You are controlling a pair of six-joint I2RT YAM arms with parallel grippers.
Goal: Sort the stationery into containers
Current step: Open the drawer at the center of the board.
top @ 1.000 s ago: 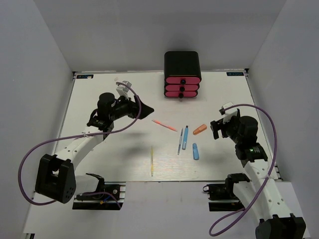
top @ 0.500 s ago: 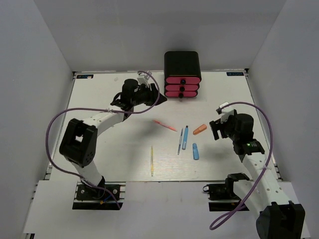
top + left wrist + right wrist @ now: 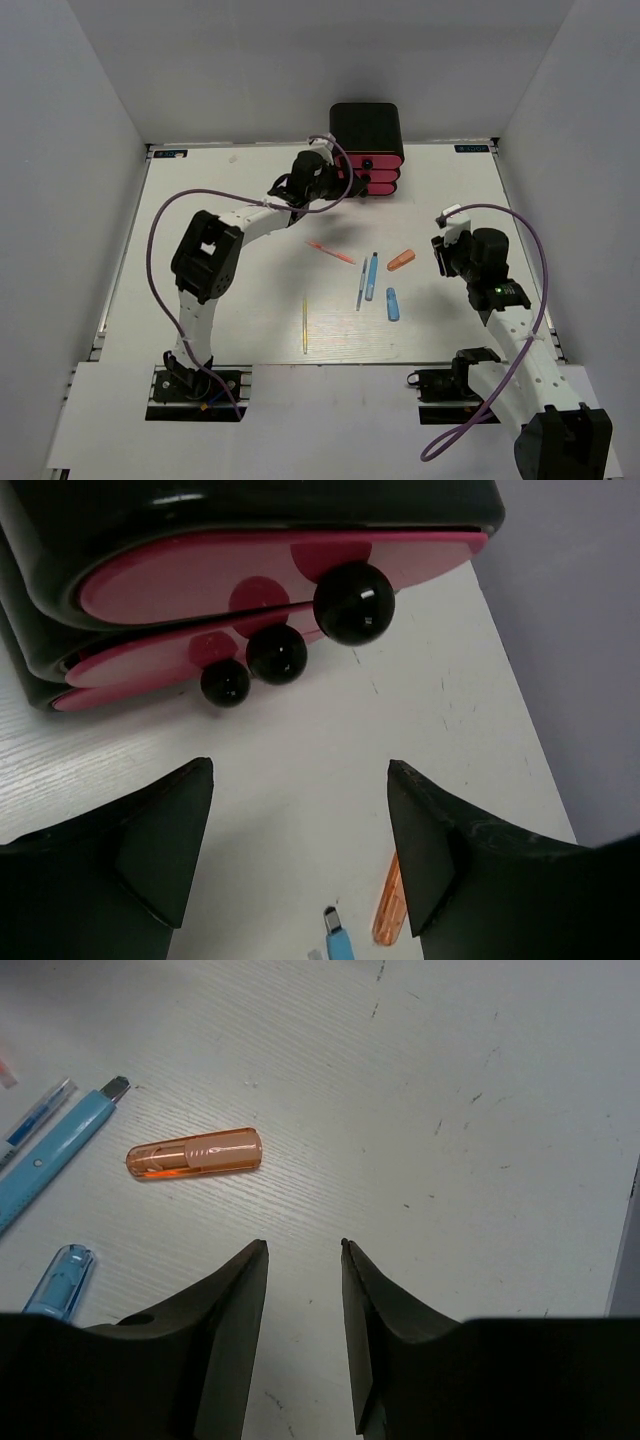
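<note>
A white table stands between grey walls. At top centre of the overhead view is the black cabinet, and the left gripper hangs before the knobs of its pink drawers, fingers wide apart and empty. Mid-table lie the yellow stick, pink pen, grey pen, blue marker and blue stub. The right gripper, fingers narrowly apart and empty, hovers near the orange stub.
</note>
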